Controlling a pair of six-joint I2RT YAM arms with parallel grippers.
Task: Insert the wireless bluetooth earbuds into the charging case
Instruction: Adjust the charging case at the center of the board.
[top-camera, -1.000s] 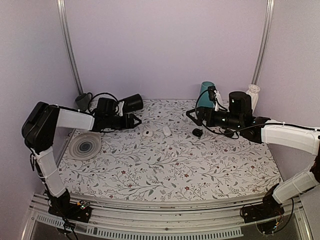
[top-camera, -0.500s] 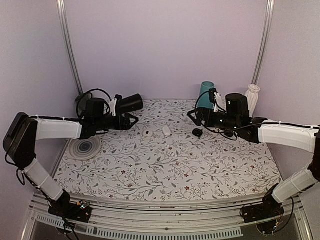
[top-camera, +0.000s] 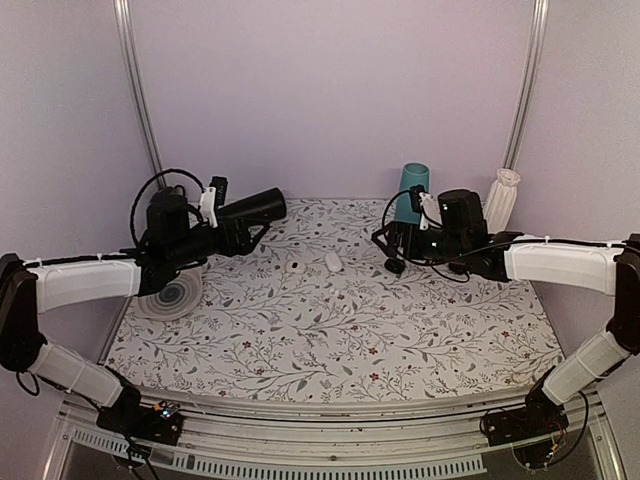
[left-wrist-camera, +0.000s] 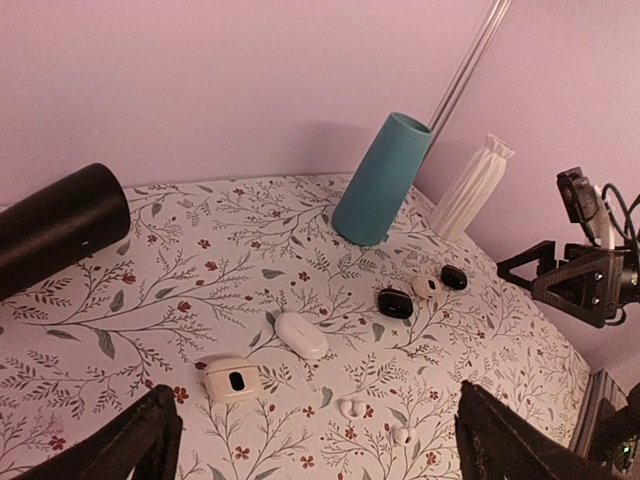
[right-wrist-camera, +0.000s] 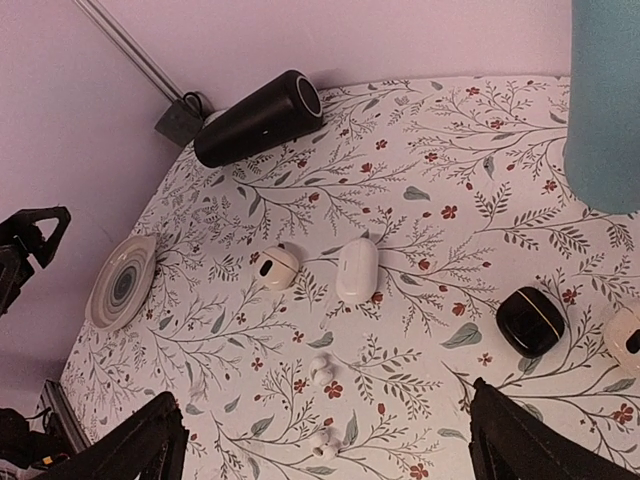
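Observation:
The white pebble-shaped charging case (top-camera: 333, 261) (left-wrist-camera: 301, 335) (right-wrist-camera: 357, 270) lies with its lid down on the floral cloth near the back middle. Two small white earbuds lie loose in front of it, one (left-wrist-camera: 352, 408) (right-wrist-camera: 322, 372) nearer the case and one (left-wrist-camera: 402, 435) (right-wrist-camera: 325, 443) further out. My left gripper (top-camera: 250, 233) (left-wrist-camera: 320, 455) hangs open to the left of them, holding nothing. On the right, my right gripper (top-camera: 390, 243) (right-wrist-camera: 325, 455) is open and empty too, looking down over the case and earbuds.
A cream round case with a dark oval (top-camera: 295, 267) (left-wrist-camera: 231, 380) lies left of the charging case. Small black cases (left-wrist-camera: 394, 303) (right-wrist-camera: 530, 320) lie by the right gripper. A teal cup (top-camera: 410, 190), white ribbed vase (top-camera: 503, 198), black cylinder (top-camera: 255, 205) and grey plate (top-camera: 170, 292) ring the back and left.
The left arm has stretched out low to the left, its gripper has drawn back left a little and its jaws have opened wider. The right gripper has shifted slightly down.

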